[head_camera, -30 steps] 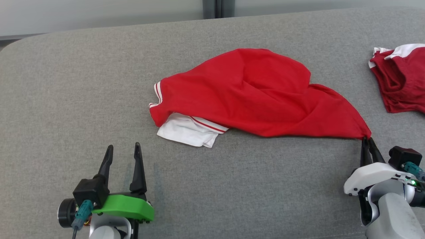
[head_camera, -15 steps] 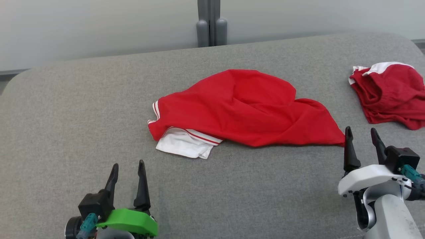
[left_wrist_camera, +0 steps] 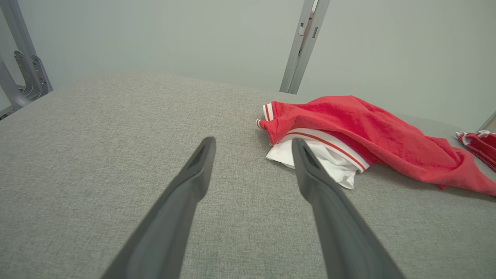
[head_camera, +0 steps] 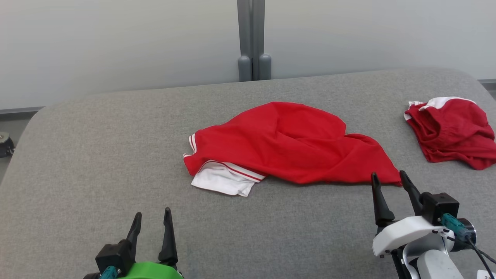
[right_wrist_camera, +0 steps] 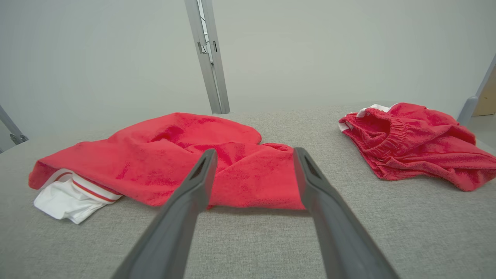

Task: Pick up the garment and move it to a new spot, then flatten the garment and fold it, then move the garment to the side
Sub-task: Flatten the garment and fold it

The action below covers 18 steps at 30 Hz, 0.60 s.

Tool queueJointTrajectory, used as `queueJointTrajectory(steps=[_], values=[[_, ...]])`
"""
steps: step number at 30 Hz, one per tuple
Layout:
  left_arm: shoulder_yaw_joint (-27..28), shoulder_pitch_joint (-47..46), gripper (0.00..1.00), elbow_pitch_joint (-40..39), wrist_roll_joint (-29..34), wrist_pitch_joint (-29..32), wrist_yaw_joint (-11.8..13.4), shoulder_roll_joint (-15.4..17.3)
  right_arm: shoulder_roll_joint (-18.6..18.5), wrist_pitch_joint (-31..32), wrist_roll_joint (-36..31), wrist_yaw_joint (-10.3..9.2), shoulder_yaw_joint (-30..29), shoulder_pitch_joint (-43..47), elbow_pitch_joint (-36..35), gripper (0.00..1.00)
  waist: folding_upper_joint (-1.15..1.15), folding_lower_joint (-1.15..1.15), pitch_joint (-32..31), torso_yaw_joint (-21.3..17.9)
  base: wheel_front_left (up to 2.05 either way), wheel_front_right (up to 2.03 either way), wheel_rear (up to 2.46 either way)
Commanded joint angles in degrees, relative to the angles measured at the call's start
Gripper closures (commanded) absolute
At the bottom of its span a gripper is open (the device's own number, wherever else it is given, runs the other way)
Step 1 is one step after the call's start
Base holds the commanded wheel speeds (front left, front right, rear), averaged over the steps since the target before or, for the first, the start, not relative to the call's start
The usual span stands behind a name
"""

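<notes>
Right tool [head_camera: 388, 174], jaws now wide, beside the red garment [head_camera: 286, 143] corner.

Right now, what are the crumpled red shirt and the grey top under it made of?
The crumpled red shirt looks like soft, matte knit cloth: it folds and drapes loosely. The grey top looks like matte woven upholstery, with a flecked weave; its rounded corners hint at padding, maybe.
</notes>
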Motion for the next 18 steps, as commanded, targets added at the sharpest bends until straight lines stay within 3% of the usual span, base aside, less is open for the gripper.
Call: queueJointTrajectory(steps=[1, 18], values=[[0.1, 0.85, 0.0, 0.17, 0.4, 0.0, -0.24, -0.12, -0.17, 0.18, 0.72, -0.09, 0.54, 0.89, -0.44, 0.0, 0.0, 0.0, -0.24, 0.34, 0.0, 0.0, 0.0], [-1.52, -2.49, 0.0, 3.52, 2.13, 2.19, -0.36, 0.17, -0.16, 0.31, 1.32, -0.09, 2.03, 0.51, -0.85, 0.0, 0.0, 0.0, 1.52, -0.42, 0.0, 0.0, 0.0]])
